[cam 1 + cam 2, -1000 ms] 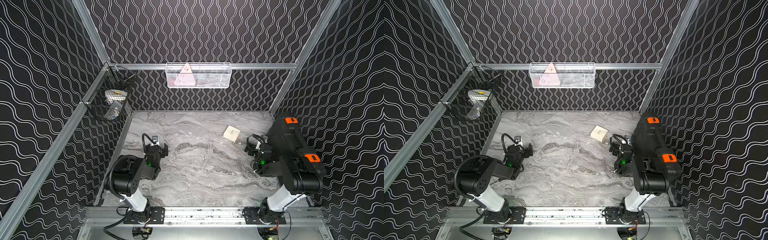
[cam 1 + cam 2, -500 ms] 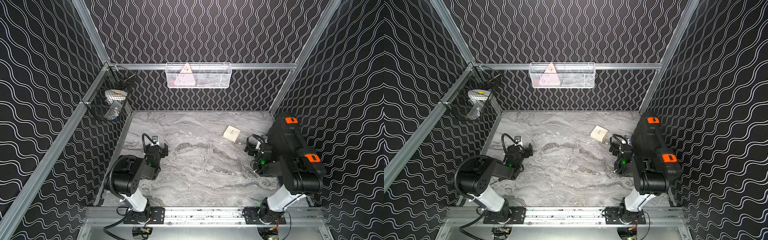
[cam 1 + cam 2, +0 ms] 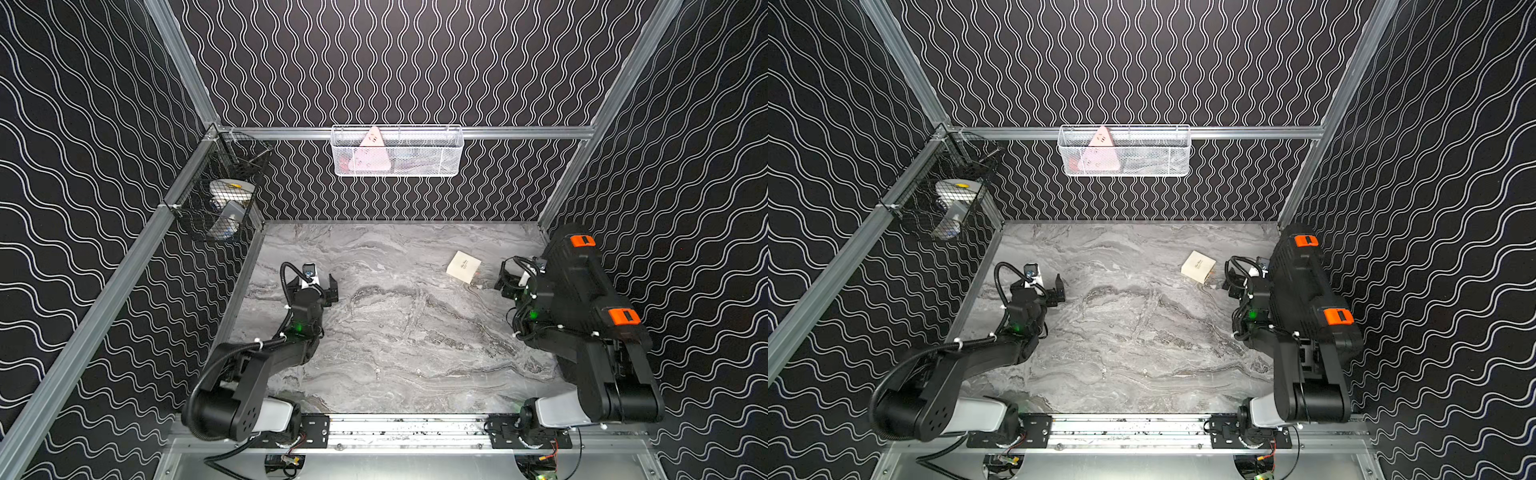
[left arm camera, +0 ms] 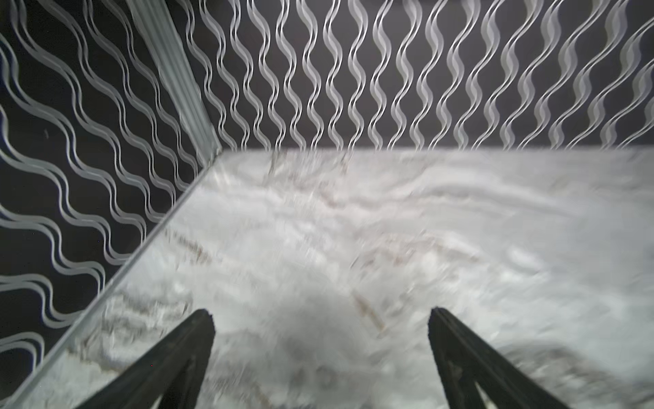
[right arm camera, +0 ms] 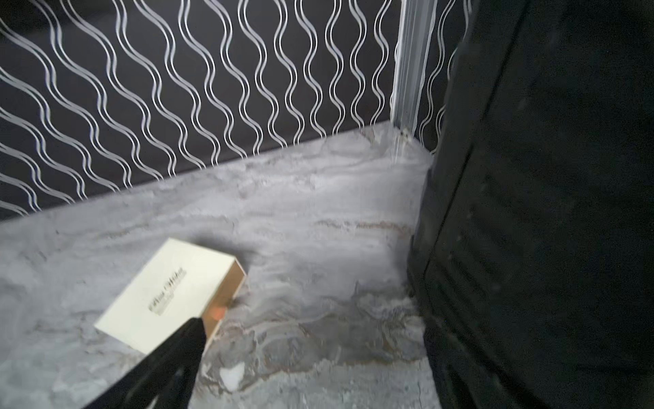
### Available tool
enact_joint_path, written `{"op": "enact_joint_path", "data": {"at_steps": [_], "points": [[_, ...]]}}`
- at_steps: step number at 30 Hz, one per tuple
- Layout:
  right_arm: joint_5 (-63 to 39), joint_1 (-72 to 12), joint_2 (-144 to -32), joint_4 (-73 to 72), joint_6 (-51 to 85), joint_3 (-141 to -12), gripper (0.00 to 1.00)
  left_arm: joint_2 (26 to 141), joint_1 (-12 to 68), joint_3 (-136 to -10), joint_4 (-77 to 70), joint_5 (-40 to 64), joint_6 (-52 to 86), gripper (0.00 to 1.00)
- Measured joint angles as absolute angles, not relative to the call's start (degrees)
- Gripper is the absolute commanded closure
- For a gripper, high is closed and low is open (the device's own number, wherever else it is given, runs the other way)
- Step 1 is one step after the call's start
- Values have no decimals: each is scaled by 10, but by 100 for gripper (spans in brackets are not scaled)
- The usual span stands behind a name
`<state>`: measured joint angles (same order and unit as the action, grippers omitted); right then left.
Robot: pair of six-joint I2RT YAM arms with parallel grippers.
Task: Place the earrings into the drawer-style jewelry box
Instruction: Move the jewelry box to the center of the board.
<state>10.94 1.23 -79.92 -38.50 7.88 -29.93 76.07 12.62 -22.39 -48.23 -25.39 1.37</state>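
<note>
Lying flat toward the far right of the grey marble-pattern counter [image 3: 395, 332], the small square cream-white drawer-style jewelry box [image 3: 464, 267] shows its tan cardboard drawer end. The right hand [image 3: 508, 279] is just beside it, jaws spread, grasping nothing. The left hand [image 4: 318, 315] is at the counter's left side, likewise released and empty. The earrings cannot be made out against the veining.

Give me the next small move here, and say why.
Probably: ease the right gripper forward to the box's tan drawer end to start sliding it open. The drawer looks fully shut, so nothing can go in yet. This gripper is open, empty and right beside that end, while the left gripper sits far across the table.
</note>
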Motion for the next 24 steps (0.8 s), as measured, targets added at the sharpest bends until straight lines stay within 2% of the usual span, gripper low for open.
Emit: {"op": "enact_joint_path", "data": {"at_steps": [5, 8, 10, 15, 18, 24], "points": [[95, 13, -712, -222, 159, -401, 1, 691, 197, -317, -351, -329, 58, 1], [65, 13, -700, -124, 207, -478, 2, 704, 218, -415, -260, -326, 107, 1], [36, 13, -709, -74, 223, -517, 6, 729, 227, -469, -203, -301, 137, 1], [-41, 13, -802, 4, 266, -565, 16, 841, 250, -609, -67, -173, 198, 1], [-82, 13, -887, 40, 294, -610, 17, 908, 267, -679, -12, -102, 214, 1], [-113, 10, -1030, 73, 326, -717, 23, 1009, 276, -750, 50, 13, 247, 1]]}}
